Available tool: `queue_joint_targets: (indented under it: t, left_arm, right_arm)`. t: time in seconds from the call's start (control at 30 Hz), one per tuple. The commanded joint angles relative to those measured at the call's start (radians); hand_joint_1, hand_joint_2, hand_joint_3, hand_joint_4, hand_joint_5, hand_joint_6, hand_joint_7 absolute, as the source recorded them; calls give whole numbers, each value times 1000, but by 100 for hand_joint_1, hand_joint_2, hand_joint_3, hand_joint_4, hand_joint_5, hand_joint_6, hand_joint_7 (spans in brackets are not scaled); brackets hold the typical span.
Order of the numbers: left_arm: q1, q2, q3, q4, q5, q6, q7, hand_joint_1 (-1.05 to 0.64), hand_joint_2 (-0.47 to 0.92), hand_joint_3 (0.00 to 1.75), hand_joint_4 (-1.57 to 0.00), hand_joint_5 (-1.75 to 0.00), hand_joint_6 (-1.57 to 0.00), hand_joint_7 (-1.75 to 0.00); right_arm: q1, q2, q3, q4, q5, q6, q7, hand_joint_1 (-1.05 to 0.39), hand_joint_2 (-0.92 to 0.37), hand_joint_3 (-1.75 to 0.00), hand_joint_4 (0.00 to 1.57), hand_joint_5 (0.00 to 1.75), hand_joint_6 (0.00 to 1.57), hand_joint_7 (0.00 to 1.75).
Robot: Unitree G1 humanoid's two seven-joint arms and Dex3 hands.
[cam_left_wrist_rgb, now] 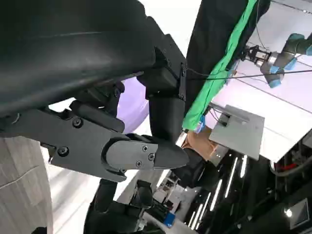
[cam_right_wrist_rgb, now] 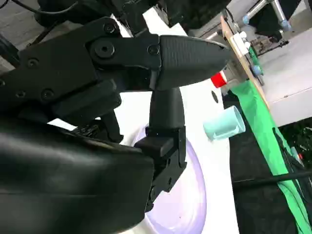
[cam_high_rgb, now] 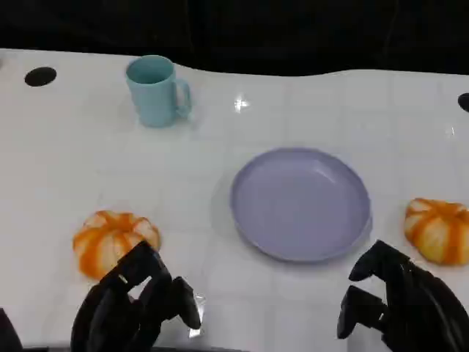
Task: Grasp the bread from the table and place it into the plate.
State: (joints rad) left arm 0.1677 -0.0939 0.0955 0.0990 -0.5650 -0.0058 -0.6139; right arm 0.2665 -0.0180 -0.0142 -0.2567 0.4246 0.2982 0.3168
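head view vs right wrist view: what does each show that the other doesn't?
Head view alone: two orange-striped bread pieces, one just beyond the left hand, one at the table's right edge near the right hand, and both hands together, holding nothing. Right wrist view alone: a red object past the cup, and green cloth beside the table. Both: the purple plate, bare, the light blue cup, and the white table.

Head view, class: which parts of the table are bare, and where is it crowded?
Bare: between the mug and the left bread; behind the plate, itself empty. Crowded: the near edge, where the left hand and right hand flank both breads.
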Motion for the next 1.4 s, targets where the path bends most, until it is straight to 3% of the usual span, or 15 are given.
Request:
queue_joint_targets:
  t: [0.03, 0.7, 0.77, 0.8, 0.9, 0.97, 1.13, 1.2, 1.4]
  left_arm:
    - [-4, 10, 9, 2, -9, 3, -4, -54, 92, 34, -79, -175, -55, -175]
    - [-3, 18, 10, -2, 0, -5, -6, -55, 92, 33, -76, -175, -53, -174]
    - [-2, 22, 11, -9, 0, -3, -5, -57, 92, 31, -72, -175, -55, -160]
    - [-1, 23, 11, -12, 2, -4, -2, -59, 92, 29, -65, -175, -56, -145]
    - [1, 23, 12, -19, 10, -20, 1, -60, 92, 26, -59, -171, -57, -127]
    - [-2, 24, 14, -21, 18, -47, -7, -56, 92, 22, -54, -153, -62, -89]
    - [-21, 27, 20, -4, 26, -105, -19, -52, 92, 18, -54, -118, -72, -35]
    - [-22, 31, 18, -11, 49, -126, -5, -52, 92, 16, -56, -101, -74, -21]
    - [-13, 49, 13, -51, 106, -154, 25, -49, 92, 13, -48, -85, -68, -6]
  right_arm:
    - [-2, -10, -14, -7, 6, -8, -1, -52, -92, -54, 73, 175, 45, 175]
    - [-5, -11, -12, -8, 10, -4, -2, -54, -92, -52, 74, 175, 47, 175]
    - [-5, -11, -10, -6, 7, -10, 0, -54, -92, -52, 74, 175, 46, 175]
    - [-5, -11, -10, -5, 7, -11, 2, -53, -92, -52, 74, 175, 46, 175]
    - [-5, -8, -10, -1, 10, -14, 5, -53, -92, -52, 74, 175, 46, 175]
    - [-5, -3, -12, 2, 15, -15, 4, -53, -92, -52, 74, 175, 46, 175]
    - [-3, -6, -9, -8, 8, -10, -1, -52, -92, -54, 73, 175, 44, 175]
    - [-5, -5, -9, -2, 9, -14, 2, -52, -92, -55, 74, 175, 45, 175]
    - [-2, -2, -7, -8, 7, -12, -4, -54, -90, -53, 76, 175, 47, 175]
